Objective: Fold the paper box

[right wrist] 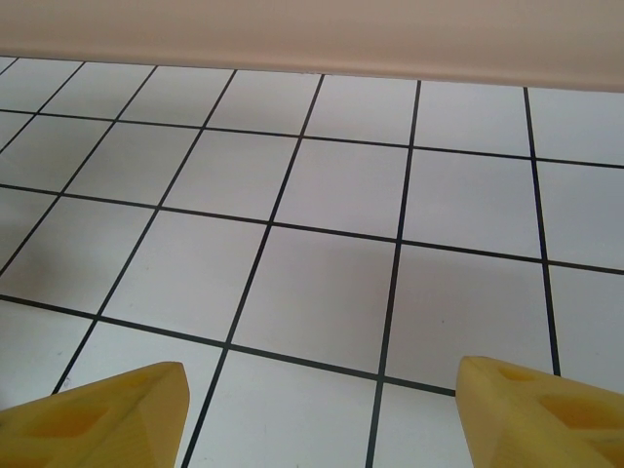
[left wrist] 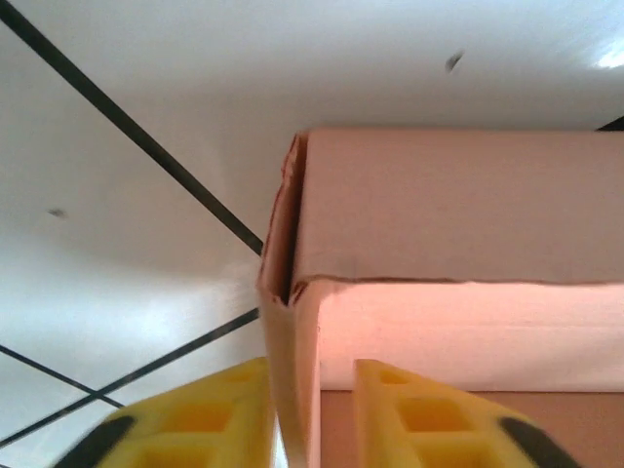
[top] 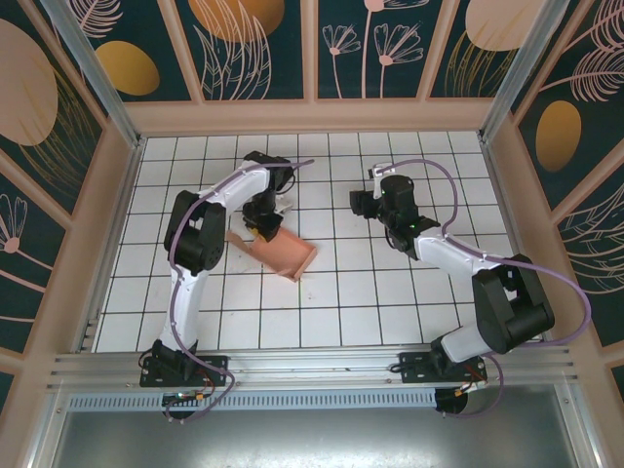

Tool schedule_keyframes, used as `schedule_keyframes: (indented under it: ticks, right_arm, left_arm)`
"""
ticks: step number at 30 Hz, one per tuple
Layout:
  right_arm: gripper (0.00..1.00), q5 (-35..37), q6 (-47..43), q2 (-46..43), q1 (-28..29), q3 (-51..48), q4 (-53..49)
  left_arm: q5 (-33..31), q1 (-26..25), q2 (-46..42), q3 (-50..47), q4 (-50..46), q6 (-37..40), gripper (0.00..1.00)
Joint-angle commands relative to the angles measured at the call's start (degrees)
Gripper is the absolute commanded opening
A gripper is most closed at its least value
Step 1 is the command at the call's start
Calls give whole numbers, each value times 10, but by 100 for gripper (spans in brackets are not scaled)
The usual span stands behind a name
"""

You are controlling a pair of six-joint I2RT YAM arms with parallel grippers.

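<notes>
We find the paper box standing as an open tray on the table, one side wall rising between the fingers of the left gripper, which sit slightly apart, not pinching. The right gripper hangs wide apart and empty, well off to the side. We judge a wall fold is finishing; next, lift clear without dragging the wall.
</notes>
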Motion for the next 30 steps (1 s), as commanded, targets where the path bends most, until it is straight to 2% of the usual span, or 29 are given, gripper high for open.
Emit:
schedule_keyframes:
  ticks: [1,4,7,11,15,17,19,21,25,30]
  right_arm:
    - [73,3,-12,-5,5,21,-3]
    - [73,3,-20,-3,16,25,-4]
    - [73,-3,-22,4,26,32,-10]
    - [73,-17,-15,16,38,44,-15]
    - [74,-11,-24,40,67,67,-26]
    - [74,-7,-28,57,85,82,-30]
    - [76,-13,-29,75,102,98,-33]
    - [79,-19,-24,101,118,120,-40]
    - [81,-40,-28,161,153,179,-74]
    - [81,-49,-38,242,193,244,-105]
  left_arm:
    - [13,-6,-29,19,-18,15,36]
    - [4,-8,-61,22,4,17,41]
    - [-8,-8,-126,17,92,7,43]
    - [-50,-8,-239,-34,231,-37,63]
    - [-120,-6,-348,-118,371,-111,69]
    - [-158,-5,-403,-179,423,-142,79]
    - [-189,-2,-451,-233,458,-163,84]
    - [-237,3,-498,-302,506,-176,98]
    - [-262,34,-593,-434,555,-207,99]
    - [-291,62,-707,-552,560,-247,99]
